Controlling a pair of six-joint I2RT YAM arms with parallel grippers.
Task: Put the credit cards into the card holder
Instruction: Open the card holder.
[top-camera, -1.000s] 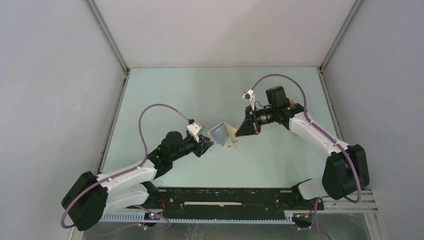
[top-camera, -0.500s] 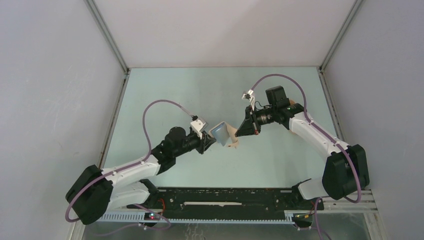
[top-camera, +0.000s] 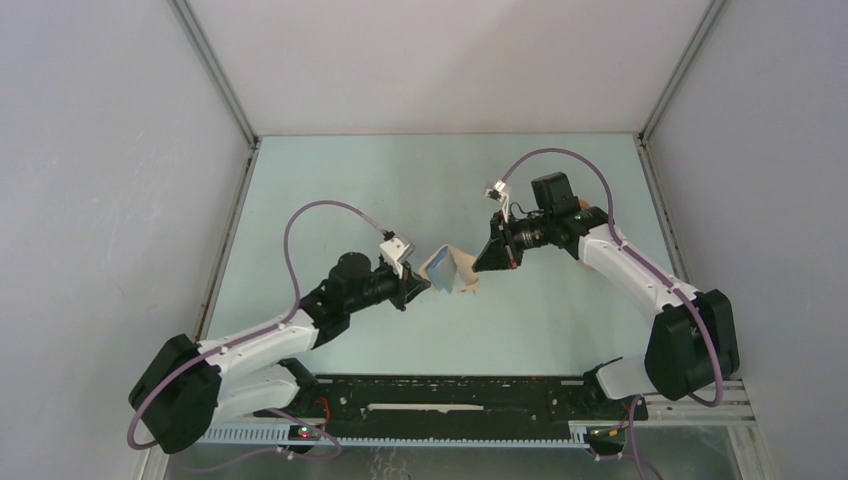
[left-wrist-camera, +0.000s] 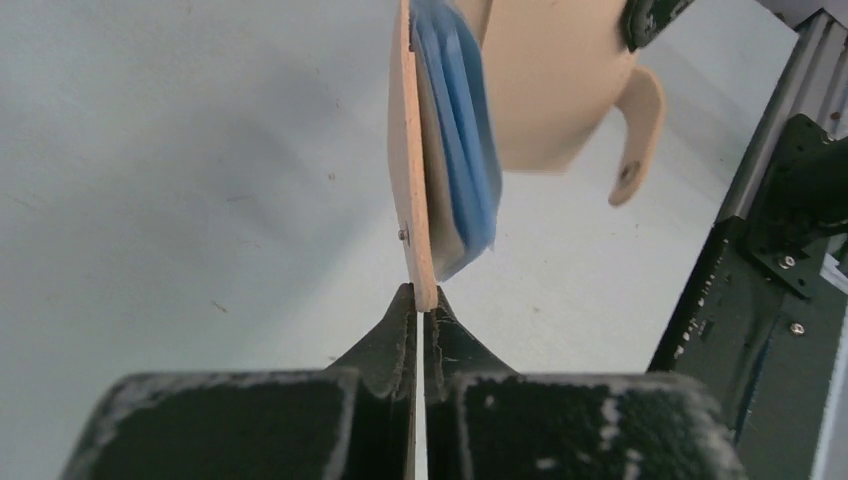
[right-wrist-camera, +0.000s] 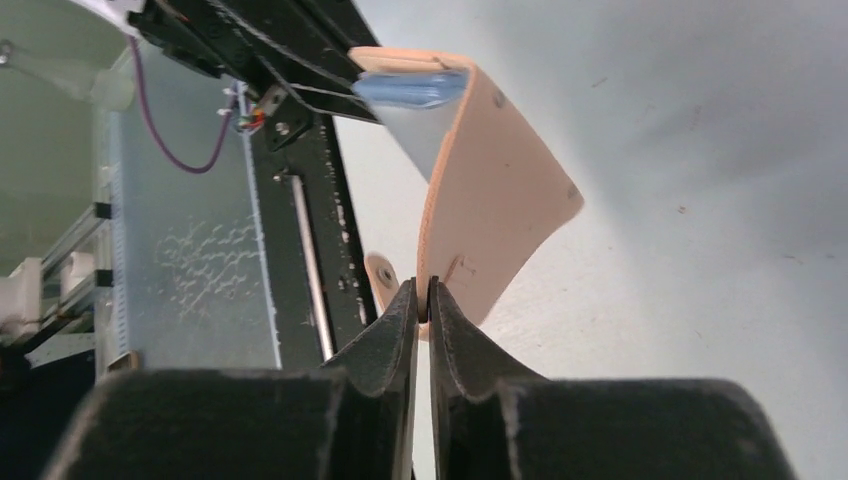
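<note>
The card holder (top-camera: 450, 270) hangs above the middle of the tabletop (top-camera: 350, 180), spread open in a V. The left fingers (left-wrist-camera: 388, 345) are clamped on the edge of its left flap and the right fingers (right-wrist-camera: 395, 322) on the edge of its right flap. Blue cards (left-wrist-camera: 462, 130) already sit tucked against the left flap, so the loading looks mostly done, though edge-on I cannot count them. What seems left is folding the flaps together, closing the loose snap tab (left-wrist-camera: 637, 130) and setting it down.
</note>
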